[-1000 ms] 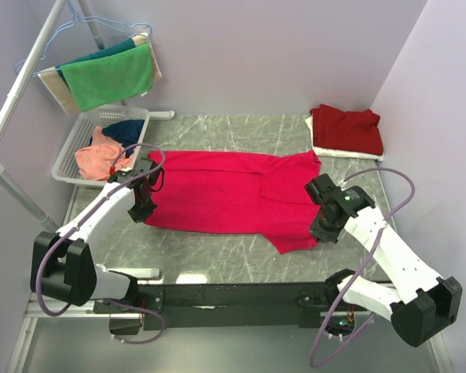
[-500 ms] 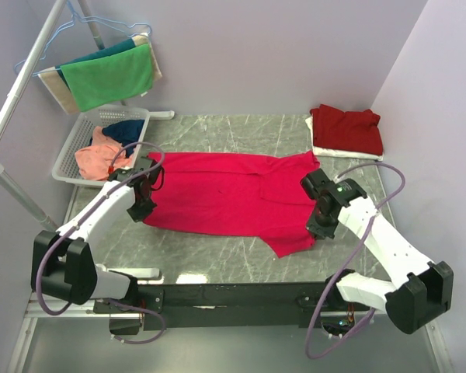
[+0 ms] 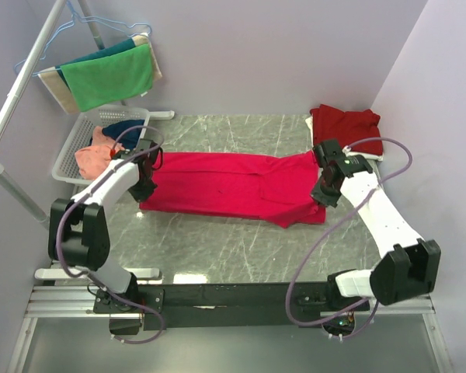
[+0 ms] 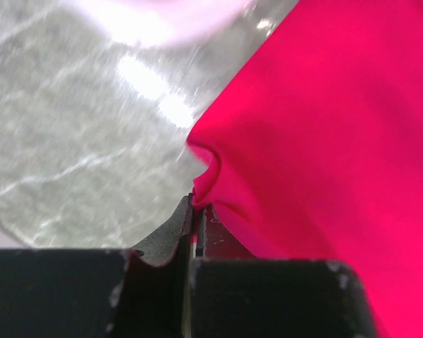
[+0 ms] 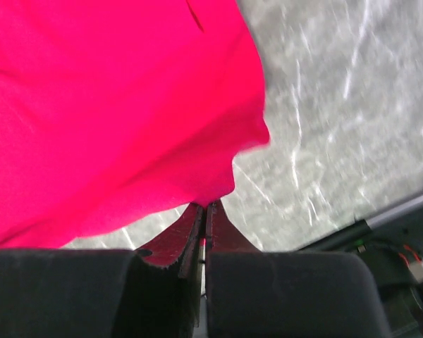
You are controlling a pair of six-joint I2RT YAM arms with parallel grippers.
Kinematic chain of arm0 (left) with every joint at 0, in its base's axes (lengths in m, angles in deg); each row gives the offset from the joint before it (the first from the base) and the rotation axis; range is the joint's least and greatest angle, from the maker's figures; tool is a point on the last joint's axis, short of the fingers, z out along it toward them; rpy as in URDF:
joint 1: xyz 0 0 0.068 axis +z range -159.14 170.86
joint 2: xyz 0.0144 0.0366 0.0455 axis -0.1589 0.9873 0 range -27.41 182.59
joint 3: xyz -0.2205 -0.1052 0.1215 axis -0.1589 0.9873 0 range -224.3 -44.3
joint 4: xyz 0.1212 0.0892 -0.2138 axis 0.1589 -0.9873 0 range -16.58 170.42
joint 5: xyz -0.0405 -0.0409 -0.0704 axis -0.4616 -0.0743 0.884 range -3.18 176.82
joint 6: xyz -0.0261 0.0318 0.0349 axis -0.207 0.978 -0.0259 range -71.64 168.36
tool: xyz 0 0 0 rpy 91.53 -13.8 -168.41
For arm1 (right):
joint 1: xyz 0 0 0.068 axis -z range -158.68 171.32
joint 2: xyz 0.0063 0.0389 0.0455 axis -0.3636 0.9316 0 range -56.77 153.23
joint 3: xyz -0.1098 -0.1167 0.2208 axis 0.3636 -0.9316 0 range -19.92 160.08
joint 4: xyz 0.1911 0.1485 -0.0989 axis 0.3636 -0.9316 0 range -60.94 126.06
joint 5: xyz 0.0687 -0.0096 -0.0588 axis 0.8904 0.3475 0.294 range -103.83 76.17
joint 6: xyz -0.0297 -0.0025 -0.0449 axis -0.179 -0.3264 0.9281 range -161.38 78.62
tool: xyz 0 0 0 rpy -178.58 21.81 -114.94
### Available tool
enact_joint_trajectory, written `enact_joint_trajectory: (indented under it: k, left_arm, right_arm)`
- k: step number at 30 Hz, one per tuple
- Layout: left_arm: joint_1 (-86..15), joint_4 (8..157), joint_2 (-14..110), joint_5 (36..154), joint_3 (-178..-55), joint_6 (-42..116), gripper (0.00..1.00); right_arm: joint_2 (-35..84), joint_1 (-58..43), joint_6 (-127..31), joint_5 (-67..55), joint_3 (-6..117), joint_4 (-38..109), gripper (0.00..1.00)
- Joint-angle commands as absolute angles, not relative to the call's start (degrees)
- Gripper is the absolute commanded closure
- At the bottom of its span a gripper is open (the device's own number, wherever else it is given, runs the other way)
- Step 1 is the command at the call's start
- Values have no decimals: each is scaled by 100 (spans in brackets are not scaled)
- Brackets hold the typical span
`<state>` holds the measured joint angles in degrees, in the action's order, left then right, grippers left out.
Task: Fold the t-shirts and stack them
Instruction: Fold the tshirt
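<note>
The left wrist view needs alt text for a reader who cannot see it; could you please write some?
The left gripper, jaws shut, pinches a puckered edge of the bright pinkish-red t-shirt, which fills the right side of the frame. The grey marbled table shows on the left, with a patch of glare near the top.

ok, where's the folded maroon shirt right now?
Top view: the maroon shirt lies folded at the far right corner of the table, just beyond the right tool and the right end of the pinkish-red shirt.

Pinkish-red t-shirt [image 3: 217, 186], maroon t-shirt [image 3: 346, 128], grey marbled table [image 3: 217, 245], green towel [image 3: 109, 78]
</note>
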<state>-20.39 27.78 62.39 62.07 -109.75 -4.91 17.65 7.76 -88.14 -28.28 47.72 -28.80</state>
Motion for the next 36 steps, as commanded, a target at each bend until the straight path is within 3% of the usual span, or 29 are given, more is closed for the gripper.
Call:
enact_joint_trajectory:
  k: [1,29,30,31,32,33,36]
  left_arm:
    - [-1837,3093,6653,6055,-11556,-227,99]
    - [-1556,2804,9695,6343,-14880,450,98]
    - [-1556,2778,9800,6379,-14967,485,91]
    - [-1556,2777,9845,6414,-15003,512,61]
    - [-1556,2795,9862,6450,-15029,529,51]
    - [-1556,2821,9863,6441,-15064,564,49]
    - [-1547,3075,9714,6459,-15074,643,33]
  right_arm:
    - [2128,954,-8551,-2860,5101,-2319,100]
    - [5028,1622,-8295,-2754,7526,-2028,100]
    - [5081,1631,-8269,-2710,7588,-2011,84]
    - [5168,1640,-8269,-2710,7710,-1993,73]
    - [5178,1640,-8243,-2692,7755,-1958,63]
    - [5187,1649,-8208,-2657,7781,-1775,49]
    - [5195,1693,-8146,-2517,7975,-1335,42]
